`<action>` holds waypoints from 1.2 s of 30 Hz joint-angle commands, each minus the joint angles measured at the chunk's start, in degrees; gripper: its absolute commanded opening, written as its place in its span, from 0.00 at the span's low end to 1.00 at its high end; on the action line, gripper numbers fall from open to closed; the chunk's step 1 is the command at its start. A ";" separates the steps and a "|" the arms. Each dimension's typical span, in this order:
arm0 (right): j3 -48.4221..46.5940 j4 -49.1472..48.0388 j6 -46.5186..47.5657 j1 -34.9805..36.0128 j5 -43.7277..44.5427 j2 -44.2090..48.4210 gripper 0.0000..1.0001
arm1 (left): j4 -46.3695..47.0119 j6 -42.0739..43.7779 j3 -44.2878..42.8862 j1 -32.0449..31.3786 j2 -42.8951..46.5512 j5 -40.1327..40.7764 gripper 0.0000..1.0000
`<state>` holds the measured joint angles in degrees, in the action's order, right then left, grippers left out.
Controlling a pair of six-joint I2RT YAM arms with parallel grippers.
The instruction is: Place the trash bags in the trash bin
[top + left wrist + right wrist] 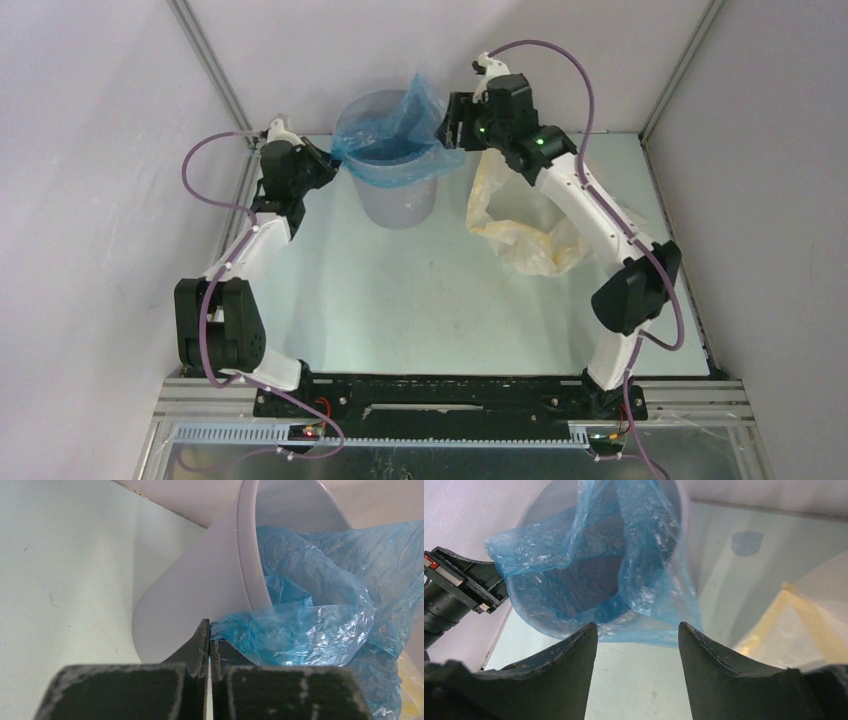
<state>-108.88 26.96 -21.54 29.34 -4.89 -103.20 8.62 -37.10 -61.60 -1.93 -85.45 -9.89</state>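
The pale grey trash bin (pixel 400 200) stands upright at the back middle of the table. The blue trash bag (pixel 400 130) sits in its mouth, its edges draped over the rim on both sides and one flap standing up at the right. My left gripper (pixel 210 632) is at the bin's left rim, shut on a pinch of the bag's edge (pixel 300 625). My right gripper (pixel 638 630) hangs open just right of the bin, nothing between its fingers. The bag's draped edge (pixel 649 595) lies just beyond its fingertips.
A larger pale yellow plastic bag (pixel 520 220) lies crumpled on the table right of the bin, under the right arm. White walls close in the back and both sides. The left gripper (pixel 464 587) shows in the right wrist view.
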 commanded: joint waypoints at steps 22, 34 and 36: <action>-29.22 12.42 -9.48 5.75 21.11 -23.35 0.56 | 5.47 -2.86 3.88 0.38 3.46 -2.22 0.01; -28.72 13.16 -8.81 5.97 18.37 -23.28 0.31 | 8.60 -4.38 8.62 0.36 6.71 -3.11 0.04; -28.71 13.39 -8.01 5.94 18.49 -22.20 0.23 | 8.23 -4.34 8.95 0.38 7.48 -3.77 0.04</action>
<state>-135.41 39.94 -31.24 34.98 14.74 -127.39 14.41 -40.69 -53.34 -1.87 -81.45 -11.38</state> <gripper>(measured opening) 0.292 0.036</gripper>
